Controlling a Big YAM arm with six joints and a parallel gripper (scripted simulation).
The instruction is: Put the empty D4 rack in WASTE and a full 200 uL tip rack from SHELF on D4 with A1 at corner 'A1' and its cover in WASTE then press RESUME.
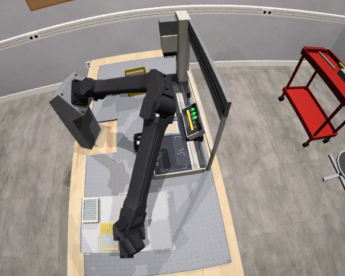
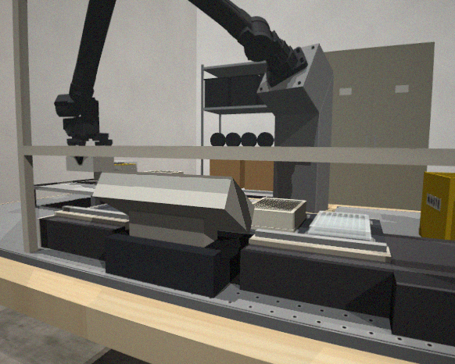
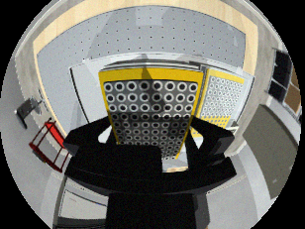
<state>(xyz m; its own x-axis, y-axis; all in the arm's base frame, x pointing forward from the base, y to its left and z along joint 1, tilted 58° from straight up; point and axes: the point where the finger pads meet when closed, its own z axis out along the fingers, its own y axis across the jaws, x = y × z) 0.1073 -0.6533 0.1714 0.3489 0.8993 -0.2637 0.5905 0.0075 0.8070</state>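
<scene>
The arm reaches far out from its base to the shelf [image 1: 160, 237], the pale grey platform at the table's far end, and the gripper [image 1: 116, 237] is down over a yellow rack [image 1: 107, 236] there. In the wrist view the rack [image 3: 152, 109] sits dead centre between the two dark fingers, its grid of round holes filling the gap, one finger on each long side: the gripper is clamped on the rack, spread wide because the rack is wide. A second yellow rack [image 3: 224, 100] lies just beside the held one on the shelf, and in the top view a white-framed rack [image 1: 89, 209] lies next along, nearer the base. From the exterior view the gripper [image 2: 87, 150] hangs straight down behind the handler's crossbar [image 2: 259, 154], and whether the rack is off the shelf I cannot tell. Back on the deck, away from the shelf, a beige rack [image 2: 278, 213] and a clear plate [image 2: 341, 226] sit side by side.
</scene>
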